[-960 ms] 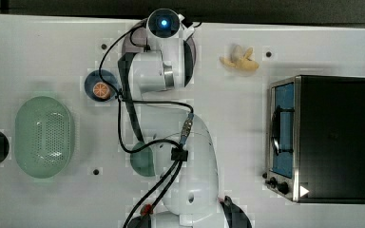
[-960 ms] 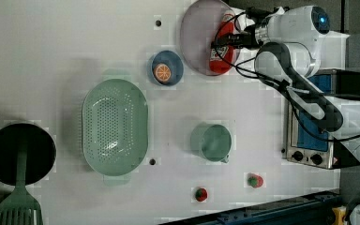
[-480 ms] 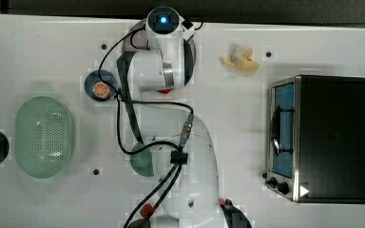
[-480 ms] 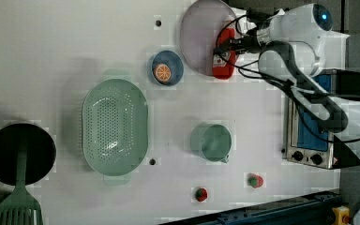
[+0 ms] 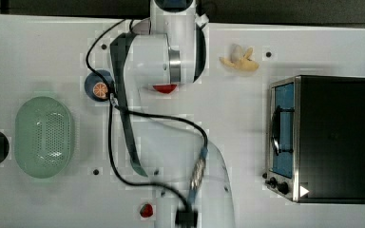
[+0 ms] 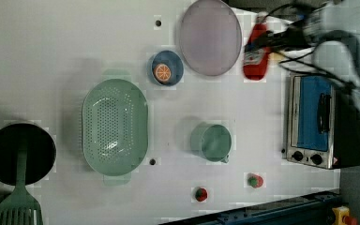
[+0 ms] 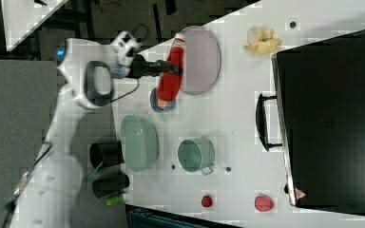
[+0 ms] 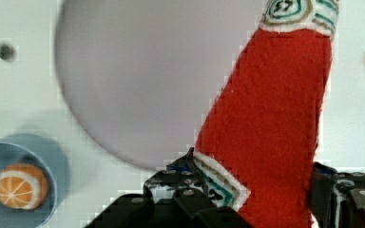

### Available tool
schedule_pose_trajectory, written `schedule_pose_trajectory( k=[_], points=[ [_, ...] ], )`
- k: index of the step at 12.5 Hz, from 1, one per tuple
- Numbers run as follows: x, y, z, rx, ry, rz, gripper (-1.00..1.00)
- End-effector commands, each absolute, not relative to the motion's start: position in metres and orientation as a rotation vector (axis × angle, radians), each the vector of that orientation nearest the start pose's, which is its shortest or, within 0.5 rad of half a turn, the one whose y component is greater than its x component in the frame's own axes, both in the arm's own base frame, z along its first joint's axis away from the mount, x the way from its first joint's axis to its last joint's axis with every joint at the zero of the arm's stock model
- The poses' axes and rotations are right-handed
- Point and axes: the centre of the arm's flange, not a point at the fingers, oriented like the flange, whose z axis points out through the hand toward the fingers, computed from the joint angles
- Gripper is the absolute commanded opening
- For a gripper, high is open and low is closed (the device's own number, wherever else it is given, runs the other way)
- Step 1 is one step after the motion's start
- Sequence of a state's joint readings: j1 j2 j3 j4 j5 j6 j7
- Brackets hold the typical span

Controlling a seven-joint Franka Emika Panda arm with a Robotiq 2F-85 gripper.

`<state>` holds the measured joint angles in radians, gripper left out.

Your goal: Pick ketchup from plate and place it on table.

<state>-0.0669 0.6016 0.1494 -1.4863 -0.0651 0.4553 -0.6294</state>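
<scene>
The ketchup (image 6: 256,52), a red tapering bottle with a white label, hangs in my gripper (image 6: 264,40), which is shut on it. In the left view it is just past the right rim of the mauve-grey plate (image 6: 210,36), above the white table (image 6: 51,47). The right view has the ketchup (image 7: 169,80) in my gripper (image 7: 170,68), lifted beside the plate (image 7: 200,54). From the wrist, the ketchup (image 8: 271,128) stands between the fingers (image 8: 183,197), with the bare plate (image 8: 147,80) behind. In the top view, a red bit of ketchup (image 5: 164,88) peeks from under the arm.
A blue dish with an orange slice (image 6: 165,69) sits beside the plate. A green basket (image 6: 115,124), a green cup (image 6: 212,142), two strawberries (image 6: 200,193) and a black pan (image 6: 18,152) lie on the table. The toaster oven (image 6: 316,119) stands close to the ketchup; a banana peel (image 5: 240,61) lies nearby.
My gripper has carried the ketchup from over the plate's edge toward the left view's right, off the plate. The arm has swung with it.
</scene>
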Motion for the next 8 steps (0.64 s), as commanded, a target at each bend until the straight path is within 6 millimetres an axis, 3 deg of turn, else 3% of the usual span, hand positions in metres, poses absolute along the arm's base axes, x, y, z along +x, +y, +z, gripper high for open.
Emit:
schedule_pose_trajectory(
  k=[1,4,8],
  points=[
    [0.681,-0.013,0.405,-3.138,0.199,-0.013,0.15],
    [0.643,-0.029,0.419,-3.152,0.241,0.019,0.15],
    [0.585,-0.044,0.387,-3.162,0.291,0.185,0.15]
  ],
)
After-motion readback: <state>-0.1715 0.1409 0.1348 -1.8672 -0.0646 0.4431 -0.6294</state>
